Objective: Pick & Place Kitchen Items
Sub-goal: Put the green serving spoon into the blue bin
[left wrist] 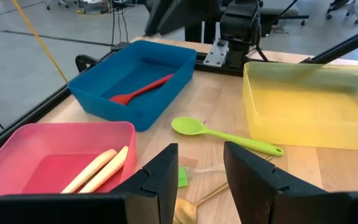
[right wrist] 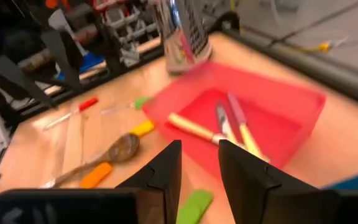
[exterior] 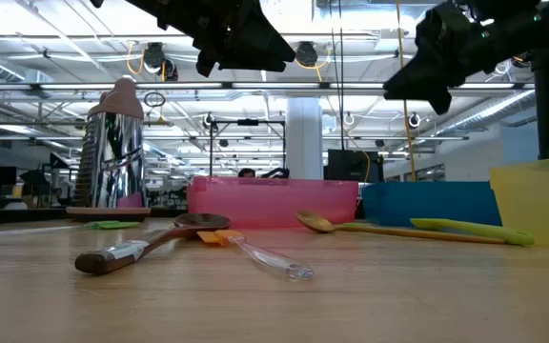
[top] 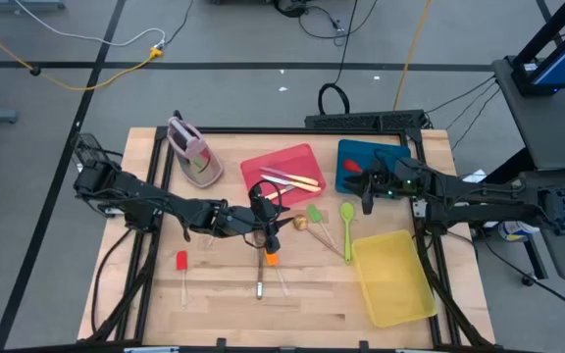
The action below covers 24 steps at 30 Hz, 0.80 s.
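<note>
My left gripper (top: 271,227) hangs open and empty above the middle of the table, over an orange-headed clear utensil (top: 272,258) and a brown spoon (exterior: 151,250); its fingers (left wrist: 201,168) hold nothing. My right gripper (top: 366,198) hangs open and empty at the blue tray's left edge, high above the table (exterior: 437,67); its wrist view (right wrist: 199,165) looks toward the red tray. Three cream-handled knives (top: 297,180) lie in the red tray (top: 263,162). A red utensil (left wrist: 142,90) lies in the blue tray (top: 381,152). A green spoon (top: 347,218), a green-headed piece (top: 315,214) and a red-headed piece (top: 181,263) lie on the table.
A yellow tray (top: 392,277) stands at the near right. The pink-grey stand (top: 192,152) is at the far left. A dark-handled utensil (top: 260,281) lies near the front. Bare wood shows along the near left of the table (top: 145,304).
</note>
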Each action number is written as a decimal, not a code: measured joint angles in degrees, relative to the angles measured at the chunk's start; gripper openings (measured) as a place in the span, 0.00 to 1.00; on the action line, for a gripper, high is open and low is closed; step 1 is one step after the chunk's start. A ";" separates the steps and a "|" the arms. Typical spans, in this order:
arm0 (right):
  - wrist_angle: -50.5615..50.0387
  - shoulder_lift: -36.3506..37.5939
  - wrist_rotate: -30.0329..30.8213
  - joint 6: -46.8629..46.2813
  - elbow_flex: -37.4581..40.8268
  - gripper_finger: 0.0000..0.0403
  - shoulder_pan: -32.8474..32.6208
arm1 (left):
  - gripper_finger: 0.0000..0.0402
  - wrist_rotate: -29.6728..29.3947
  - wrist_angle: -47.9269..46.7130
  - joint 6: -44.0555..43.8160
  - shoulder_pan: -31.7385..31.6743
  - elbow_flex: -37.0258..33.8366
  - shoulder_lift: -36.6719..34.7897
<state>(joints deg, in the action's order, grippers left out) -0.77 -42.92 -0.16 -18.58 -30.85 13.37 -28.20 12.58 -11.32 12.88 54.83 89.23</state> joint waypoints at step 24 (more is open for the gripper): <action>-29.70 -28.84 12.46 -26.80 -19.67 0.24 -22.89 | 0.33 -0.39 2.54 8.67 -1.39 0.00 0.00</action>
<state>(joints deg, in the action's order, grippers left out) -30.47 -71.76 12.30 -45.37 -50.52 -9.52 -28.59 15.11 -2.65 11.49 54.83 89.23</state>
